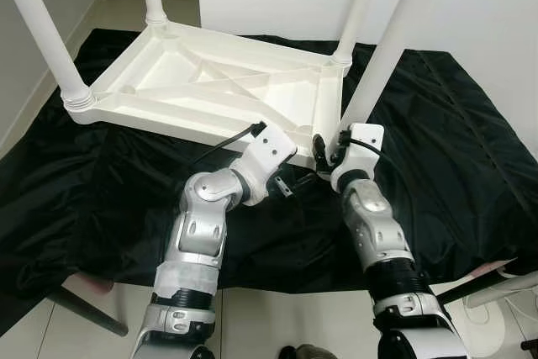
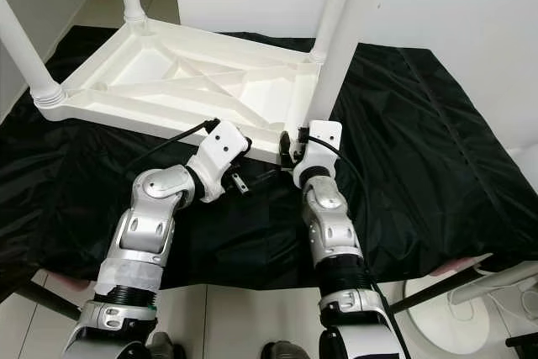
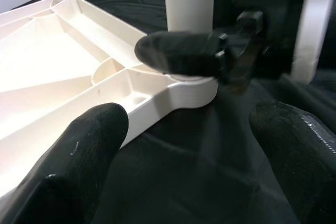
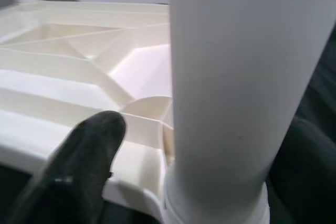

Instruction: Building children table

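The right gripper [image 1: 328, 147] sits at the base of the near-right table leg [image 1: 395, 48], its black fingers [image 4: 86, 153] open on either side of the white tube just above the socket. The left gripper [image 1: 290, 184] hovers spread wide and empty just off the same corner of the upturned white plastic tabletop [image 1: 210, 81], which lies on a black sheet [image 1: 454, 149] over a worktop with legs standing in its corners.

The table looks light, rigid and smooth, likely slippery; the leg is best gripped low, near its collar.

The left wrist view shows the right gripper's finger across the leg; the right wrist view shows the leg seated in its socket.
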Motion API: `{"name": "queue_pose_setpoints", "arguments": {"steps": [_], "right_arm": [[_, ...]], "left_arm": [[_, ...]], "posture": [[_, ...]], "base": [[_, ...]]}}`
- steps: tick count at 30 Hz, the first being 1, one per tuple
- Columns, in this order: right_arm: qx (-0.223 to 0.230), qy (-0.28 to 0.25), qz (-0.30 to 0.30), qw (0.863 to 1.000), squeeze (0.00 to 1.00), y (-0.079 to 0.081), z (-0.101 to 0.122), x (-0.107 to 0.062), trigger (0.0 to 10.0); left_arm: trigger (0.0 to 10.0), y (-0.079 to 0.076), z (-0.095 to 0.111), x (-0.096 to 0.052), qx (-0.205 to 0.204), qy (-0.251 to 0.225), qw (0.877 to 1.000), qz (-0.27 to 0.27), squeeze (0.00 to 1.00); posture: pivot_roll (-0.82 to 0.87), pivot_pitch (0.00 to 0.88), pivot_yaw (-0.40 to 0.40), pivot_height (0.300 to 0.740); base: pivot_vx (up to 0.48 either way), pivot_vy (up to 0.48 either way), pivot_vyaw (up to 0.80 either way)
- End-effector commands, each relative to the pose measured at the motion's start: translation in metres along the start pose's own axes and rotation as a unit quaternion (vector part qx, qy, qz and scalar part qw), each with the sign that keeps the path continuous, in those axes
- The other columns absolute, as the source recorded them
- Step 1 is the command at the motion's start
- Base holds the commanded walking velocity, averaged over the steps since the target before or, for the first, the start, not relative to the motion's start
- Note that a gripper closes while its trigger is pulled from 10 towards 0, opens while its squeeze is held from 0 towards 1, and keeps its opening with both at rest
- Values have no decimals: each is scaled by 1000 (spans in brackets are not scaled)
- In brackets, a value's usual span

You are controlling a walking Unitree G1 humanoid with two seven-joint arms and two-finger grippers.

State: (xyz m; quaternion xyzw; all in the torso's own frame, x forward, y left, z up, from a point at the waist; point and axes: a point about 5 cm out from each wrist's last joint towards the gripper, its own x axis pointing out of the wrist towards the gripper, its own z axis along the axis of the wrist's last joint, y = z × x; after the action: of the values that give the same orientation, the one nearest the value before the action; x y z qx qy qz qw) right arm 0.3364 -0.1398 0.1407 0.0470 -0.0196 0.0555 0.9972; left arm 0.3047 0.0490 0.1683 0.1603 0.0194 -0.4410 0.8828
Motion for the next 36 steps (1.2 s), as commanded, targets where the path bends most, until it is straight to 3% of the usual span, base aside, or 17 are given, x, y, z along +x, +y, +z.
{"name": "queue_pose_setpoints", "arguments": {"steps": [1, 3, 4, 8, 9, 13, 15, 29, 30, 36], "right_arm": [[8, 15, 13, 1000, 1000, -11, -5, -5, 10000], [2, 25, 28, 999, 1000, -16, -8, -8, 10000], [1, 29, 46, 999, 0, -20, -10, -9, 10000], [-23, 40, 111, 993, 0, -25, -14, -14, 10000], [-51, 47, 143, 987, 0, -32, -17, -14, 10000], [-69, 56, 158, 983, 0, -41, -17, -11, 10000], [-100, 65, 173, 978, 0, -46, -13, 1, 10000], [-151, 81, 232, 957, 0, -33, 2, 33, 9922], [-157, 85, 239, 954, 0, -32, 1, 34, 0], [-159, 103, 250, 950, 0, -33, -6, 33, 0]], "left_arm": [[10000, 7, 1, 1, -18, -10, 987, 162, 0], [10000, 7, 0, 1, -18, -9, 986, 163, 0], [10000, 7, 0, 1, -18, -9, 986, 163, 0], [10000, 7, 1, 1, -18, -10, 986, 163, 0], [10000, 7, 3, 2, -17, -12, 987, 162, 0], [10000, 8, 4, 4, -16, -14, 987, 160, 0], [10000, 9, 5, 4, -14, -15, 987, 160, 0], [10000, 14, 7, 4, -10, -15, 986, 166, 0], [10000, 15, 7, 4, -11, -15, 986, 168, 0], [10000, 17, 7, 2, -12, -15, 984, 177, 0]], "posture": [[9, 0, -70, 740], [9, 0, -70, 740], [9, 0, -70, 740], [6, 0, -69, 740], [1, 0, -62, 740], [-1, 0, -58, 740], [-5, 0, -51, 740], [10, 0, -50, 740], [21, 0, -55, 740], [21, 0, -55, 740]], "base": [[0, 0, 0], [0, 0, 0], [0, 0, 0], [0, 0, 0], [0, 0, 0], [0, 0, 0], [0, 0, 0], [0, 0, 0], [0, 0, 0], [0, 0, 0]]}}
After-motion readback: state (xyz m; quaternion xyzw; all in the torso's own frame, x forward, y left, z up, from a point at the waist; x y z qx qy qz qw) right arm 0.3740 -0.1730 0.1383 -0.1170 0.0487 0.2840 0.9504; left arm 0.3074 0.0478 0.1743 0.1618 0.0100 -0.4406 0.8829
